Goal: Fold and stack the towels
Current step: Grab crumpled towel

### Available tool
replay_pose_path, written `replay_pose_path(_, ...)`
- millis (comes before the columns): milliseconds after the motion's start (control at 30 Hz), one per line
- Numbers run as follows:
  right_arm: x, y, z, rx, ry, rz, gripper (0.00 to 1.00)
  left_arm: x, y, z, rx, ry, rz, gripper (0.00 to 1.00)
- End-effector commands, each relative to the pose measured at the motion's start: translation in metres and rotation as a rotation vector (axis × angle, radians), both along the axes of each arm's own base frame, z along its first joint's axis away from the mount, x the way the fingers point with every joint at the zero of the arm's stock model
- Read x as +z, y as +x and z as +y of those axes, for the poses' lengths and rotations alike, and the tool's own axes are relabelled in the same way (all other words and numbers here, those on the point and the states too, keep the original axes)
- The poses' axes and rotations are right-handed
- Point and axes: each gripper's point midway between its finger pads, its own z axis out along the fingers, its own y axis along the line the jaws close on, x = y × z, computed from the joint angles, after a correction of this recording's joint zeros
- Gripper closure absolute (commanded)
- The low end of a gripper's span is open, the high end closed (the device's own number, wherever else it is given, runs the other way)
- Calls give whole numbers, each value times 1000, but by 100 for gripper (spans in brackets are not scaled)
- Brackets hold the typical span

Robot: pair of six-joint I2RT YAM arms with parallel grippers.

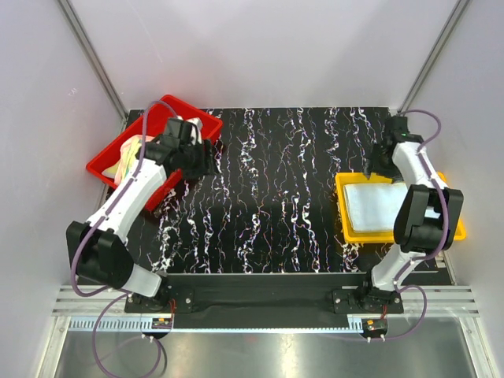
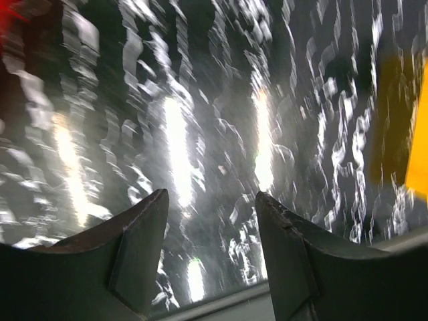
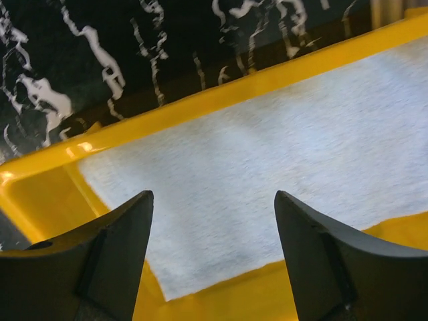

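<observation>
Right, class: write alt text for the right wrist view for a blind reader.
A pale towel lies flat in a yellow tray. The right hand hovers over it, its two dark fingers open and empty. Black marbled table shows beyond the tray.

A: Does any writing show on the red tray point(image 1: 102, 169), the yellow tray point(image 1: 342, 209) or the white towel point(image 1: 376, 205) lying in it?

B: None that can be read. The white marks on the black table point(image 1: 276, 197) are a marbled pattern, not letters or numbers.
</observation>
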Motion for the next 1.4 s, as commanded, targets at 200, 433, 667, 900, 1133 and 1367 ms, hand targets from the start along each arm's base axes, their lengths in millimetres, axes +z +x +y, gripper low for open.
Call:
replay_pose_path(200, 86, 12, 122, 119, 152, -314, 28, 30, 73, 164, 509, 334, -92, 42)
replay_pose_path(433, 127, -2, 197, 294, 456, -518, 29, -18, 114, 212, 515, 467, -12, 46)
replay_pose_path(667, 141, 2, 200, 352, 437, -521, 26, -59, 129, 230, 489, 585, 121, 62)
replay_pose_path(900, 172, -7, 204, 369, 471, -585, 26, -21, 147, 234, 500, 589, 54, 100)
replay_pose_path(1133, 164, -10, 203, 347, 480, -576, 25, -34, 143, 222, 459, 534, 36, 67)
replay_pose_path(1367, 167, -5, 203, 363, 468, -583, 25, -85, 138, 235, 437, 620, 145, 58)
